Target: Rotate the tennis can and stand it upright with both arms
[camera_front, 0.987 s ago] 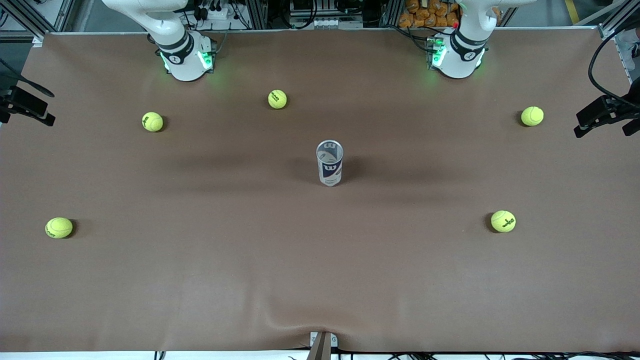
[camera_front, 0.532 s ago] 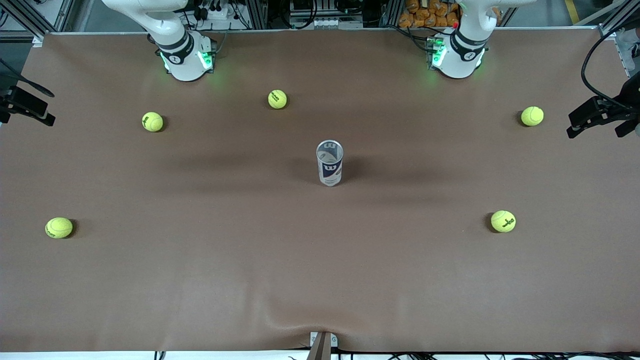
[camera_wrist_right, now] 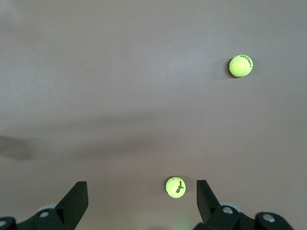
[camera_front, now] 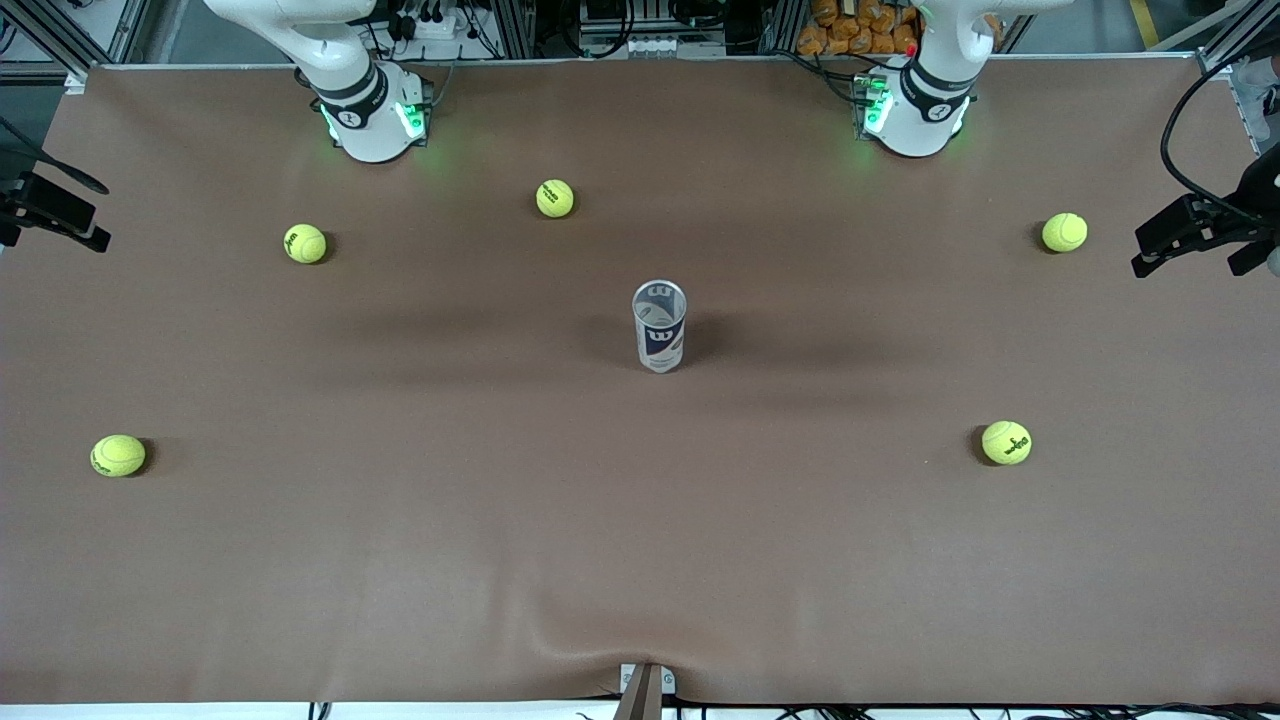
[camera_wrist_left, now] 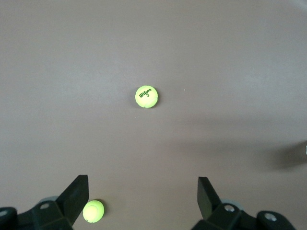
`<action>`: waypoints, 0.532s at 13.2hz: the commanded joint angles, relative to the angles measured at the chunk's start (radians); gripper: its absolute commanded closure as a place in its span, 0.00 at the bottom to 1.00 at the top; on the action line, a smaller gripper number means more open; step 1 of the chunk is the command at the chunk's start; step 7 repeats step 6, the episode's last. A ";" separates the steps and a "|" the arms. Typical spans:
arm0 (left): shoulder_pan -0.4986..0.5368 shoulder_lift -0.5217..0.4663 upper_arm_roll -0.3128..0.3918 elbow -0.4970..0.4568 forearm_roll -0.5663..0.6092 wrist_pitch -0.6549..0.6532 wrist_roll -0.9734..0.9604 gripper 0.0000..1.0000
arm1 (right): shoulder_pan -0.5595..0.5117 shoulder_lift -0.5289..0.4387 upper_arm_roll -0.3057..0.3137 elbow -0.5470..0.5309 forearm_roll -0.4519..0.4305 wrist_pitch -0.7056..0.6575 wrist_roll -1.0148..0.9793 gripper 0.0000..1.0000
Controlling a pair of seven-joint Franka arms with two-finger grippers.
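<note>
On the brown counter (camera_front: 400, 560), seen from the front, the tennis can (camera_front: 659, 327) is found upright at the middle, with five tennis balls scattered well apart from it. Both arms are held at the counter's ends, waiting.

From the left wrist, the left pincer (camera_wrist_left: 143, 196) is shown released, high over a ball (camera_wrist_left: 146, 97).

From the right wrist, the right pincer (camera_wrist_right: 142, 199) is likewise released above another ball (camera_wrist_right: 175, 187).

A careless sweep inward could topple the light can. Aluminium framing and cables are seen around the counter.
</note>
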 commanded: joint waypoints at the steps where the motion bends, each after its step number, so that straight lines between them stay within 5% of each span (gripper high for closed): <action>1: 0.003 0.006 -0.001 0.013 -0.015 -0.015 -0.003 0.00 | -0.016 -0.007 0.011 0.004 0.001 -0.008 -0.007 0.00; 7: -0.001 0.006 -0.001 0.013 -0.013 -0.015 -0.003 0.00 | -0.016 -0.007 0.011 0.004 0.002 -0.008 -0.007 0.00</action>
